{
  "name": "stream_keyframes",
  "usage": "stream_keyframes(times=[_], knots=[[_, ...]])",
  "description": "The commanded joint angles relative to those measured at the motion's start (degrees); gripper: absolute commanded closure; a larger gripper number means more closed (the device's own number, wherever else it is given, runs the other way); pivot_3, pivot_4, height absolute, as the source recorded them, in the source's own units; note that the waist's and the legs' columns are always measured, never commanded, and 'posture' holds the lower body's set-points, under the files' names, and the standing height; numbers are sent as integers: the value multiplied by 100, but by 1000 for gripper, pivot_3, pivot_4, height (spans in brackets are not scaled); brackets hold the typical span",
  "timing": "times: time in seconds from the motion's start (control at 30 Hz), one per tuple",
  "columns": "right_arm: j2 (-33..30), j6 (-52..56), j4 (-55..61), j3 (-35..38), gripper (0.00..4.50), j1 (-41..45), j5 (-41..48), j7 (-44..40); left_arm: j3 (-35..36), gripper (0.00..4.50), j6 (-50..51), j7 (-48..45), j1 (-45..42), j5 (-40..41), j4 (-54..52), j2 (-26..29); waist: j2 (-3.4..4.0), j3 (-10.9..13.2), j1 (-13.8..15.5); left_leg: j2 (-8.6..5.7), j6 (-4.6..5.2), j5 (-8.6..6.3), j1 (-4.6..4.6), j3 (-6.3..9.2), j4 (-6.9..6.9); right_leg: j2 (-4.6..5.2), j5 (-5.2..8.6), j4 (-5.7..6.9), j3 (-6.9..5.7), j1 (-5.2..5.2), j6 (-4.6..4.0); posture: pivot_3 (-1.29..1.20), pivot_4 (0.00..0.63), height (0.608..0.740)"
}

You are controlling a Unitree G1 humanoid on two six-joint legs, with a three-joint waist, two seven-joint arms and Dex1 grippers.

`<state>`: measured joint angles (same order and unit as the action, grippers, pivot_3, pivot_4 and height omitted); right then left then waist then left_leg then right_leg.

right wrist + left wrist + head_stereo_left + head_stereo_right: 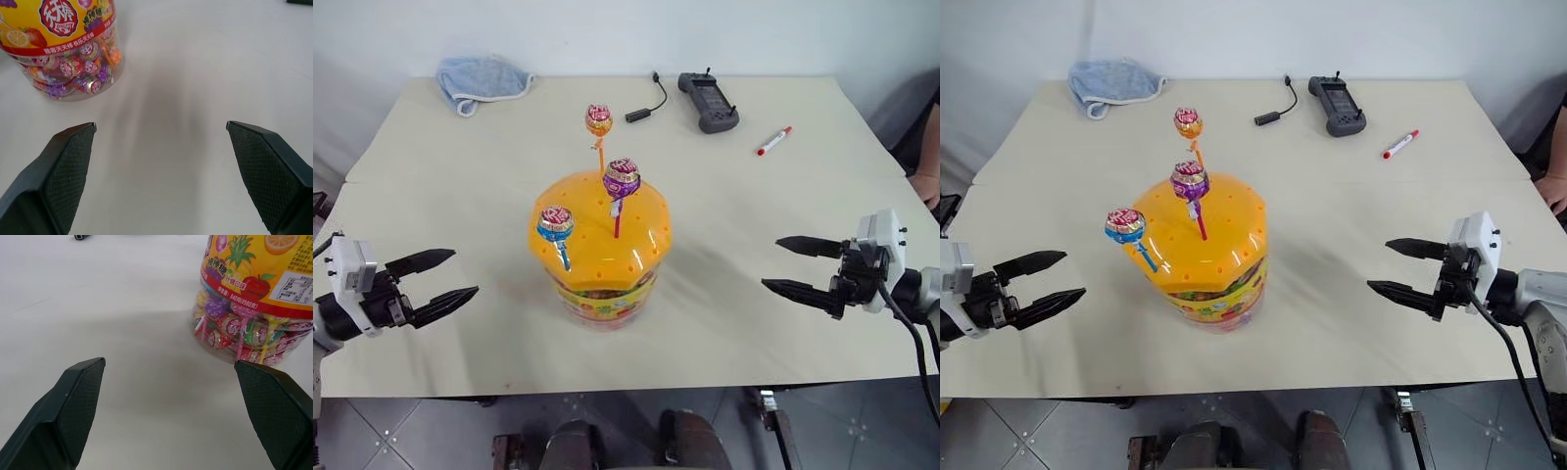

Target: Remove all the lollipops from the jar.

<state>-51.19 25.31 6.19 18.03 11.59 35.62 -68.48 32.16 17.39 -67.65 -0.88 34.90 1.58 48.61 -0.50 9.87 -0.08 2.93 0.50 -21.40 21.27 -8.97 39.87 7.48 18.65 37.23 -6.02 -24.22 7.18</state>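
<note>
1. The jar (602,250) stands upright near the middle of the surface (754,206), between the two grippers.
2. Three lollipops stand in holes of its domed orange lid: a blue one (555,224) on the robot's left side, a purple one (622,179) near the top, and an orange one (598,119) behind it, seemingly at the far edge.
3. The left gripper (438,278) hovers to the jar's left, fingers apart, empty.
4. The right gripper (786,264) hovers well to its right, fingers apart, empty.
5. A cloth (481,78), controller (709,100) and marker (773,141) lie at the far side.
</note>
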Motion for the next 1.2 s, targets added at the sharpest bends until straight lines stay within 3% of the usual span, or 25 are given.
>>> stream_keyframes(times=[0.03, 0.17, 0.33, 0.43, 0.6, 0.87, 1.03, 1.2], knots=[[-93, 20, 10, 16, 31, 145, 45, -42, 218, 0, 5, -141, 83, 209, -232, 144, 0, 0, 0, 0, 0, -1, 0, 0, 1, 0, 0, 1, 0, 0, 0, 0, 150, 740], [-74, 54, -16, -29, 31, 248, 53, -60, 390, 0, 318, 157, 231, 236, -454, 234, 0, 0, -5, 0, -1, -2, -1, 1, 3, 1, 0, 7, 0, 0, 0, 0, 150, 740], [-118, 155, -36, -83, 31, 341, 164, -290, 958, 0, 477, 60, 380, 623, -1160, 384, -4, 1, 1, 0, 1, -6, 3, 8, 10, 5, 0, 12, -1, 0, 0, 0, 150, 740], [-192, 220, -36, -69, 31, 393, 282, -551, 1195, 0, 1086, 55, 415, 1135, -1531, 590, -4, 1, 1, 0, 1, -6, 3, 12, 12, 6, 0, 14, -2, 1, 0, 0, 150, 740], [-323, 336, 6, -11, 31, 488, 477, -875, 1179, 0, 1284, 347, 126, 1596, -2292, 644, -4, 1, 7, -1, 2, -7, 2, 25, 12, 8, 0, 14, -2, 4, 0, 0, 150, 740], [-346, 611, 306, 70, 31, 714, 1012, -1070, -232, 0, 1278, 797, -1262, 1869, -2994, 567, -3, 1, 16, -6, 1, -8, -3, 44, 19, 8, 0, 14, -9, 22, 0, 0, 150, 740], [-248, 931, 789, 189, 31, 851, 1556, -813, -1304, 0, 1162, 644, -2232, 1729, -2744, 155, -3, 1, 13, -8, 1, -8, -4, 45, 21, 6, 0, 13, -17, 28, 0, 0, 150, 740], [-131, 1093, 1264, 269, 31, 891, 1967, -487, -1865, 0, 1190, 353, -2844, 1771, -2492, -116, -4, 1, 16, -10, 1, -8, -4, 51, 23, 6, 0, 10, -26, 34, 0, 0, 150, 740]])
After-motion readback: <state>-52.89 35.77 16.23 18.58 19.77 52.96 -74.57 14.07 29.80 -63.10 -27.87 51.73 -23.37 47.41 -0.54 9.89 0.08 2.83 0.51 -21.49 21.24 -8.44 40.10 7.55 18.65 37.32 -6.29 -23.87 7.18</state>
